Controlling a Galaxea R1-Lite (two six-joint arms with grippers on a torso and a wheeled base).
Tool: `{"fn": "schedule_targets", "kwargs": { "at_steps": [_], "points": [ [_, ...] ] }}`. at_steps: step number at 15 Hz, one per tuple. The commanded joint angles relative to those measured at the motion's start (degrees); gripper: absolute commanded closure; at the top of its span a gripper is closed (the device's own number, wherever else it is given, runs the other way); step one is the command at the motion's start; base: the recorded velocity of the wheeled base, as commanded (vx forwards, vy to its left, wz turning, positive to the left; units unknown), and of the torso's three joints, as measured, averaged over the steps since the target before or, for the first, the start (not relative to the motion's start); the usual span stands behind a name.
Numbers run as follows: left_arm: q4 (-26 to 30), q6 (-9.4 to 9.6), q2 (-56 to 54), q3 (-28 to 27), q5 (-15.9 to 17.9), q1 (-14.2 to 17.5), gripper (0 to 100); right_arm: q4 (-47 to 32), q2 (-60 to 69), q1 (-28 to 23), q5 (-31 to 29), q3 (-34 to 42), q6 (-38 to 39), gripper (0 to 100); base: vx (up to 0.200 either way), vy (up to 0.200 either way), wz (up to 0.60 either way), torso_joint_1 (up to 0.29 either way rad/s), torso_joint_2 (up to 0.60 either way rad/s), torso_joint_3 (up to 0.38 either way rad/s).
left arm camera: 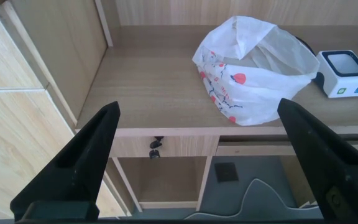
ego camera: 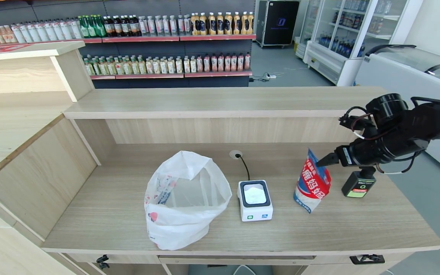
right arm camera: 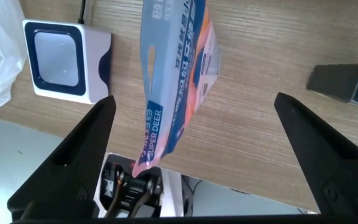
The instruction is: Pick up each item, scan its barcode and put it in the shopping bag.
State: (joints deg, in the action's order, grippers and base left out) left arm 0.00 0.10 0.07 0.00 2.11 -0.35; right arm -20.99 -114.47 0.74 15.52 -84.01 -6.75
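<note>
A red, blue and white pouch stands upright on the counter, right of the white barcode scanner. My right gripper is open at the pouch's top edge. In the right wrist view the pouch sits between the spread fingers without being clamped. The white shopping bag stands open, left of the scanner. A small dark box with a green label stands just right of the pouch, under my right arm. My left gripper is open and empty, in front of the counter's front edge, with the shopping bag beyond it.
The wooden counter has a raised back ledge and a side wall on the left. The scanner's cable runs to a hole at the back. The scanner lies close beside the pouch. Drawers with a key sit under the front edge.
</note>
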Motion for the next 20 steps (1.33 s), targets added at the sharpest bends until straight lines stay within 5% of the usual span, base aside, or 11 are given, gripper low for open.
{"fn": "schedule_targets", "kwargs": {
  "at_steps": [1,20],
  "points": [
    [0.0,-0.01,0.01,0.0,0.0,0.0,0,1.3,-3.22,0.05,1.27,-0.28,-0.01,0,0.0,0.0,0.0,0.0,0.0,0.0],
    [0.0,-0.01,0.01,0.0,0.0,0.0,0,10.8,-17.63,2.16,6.45,-4.5,-5.11,0,0.0,0.0,0.0,0.0,0.0,0.0]
  ]
}}
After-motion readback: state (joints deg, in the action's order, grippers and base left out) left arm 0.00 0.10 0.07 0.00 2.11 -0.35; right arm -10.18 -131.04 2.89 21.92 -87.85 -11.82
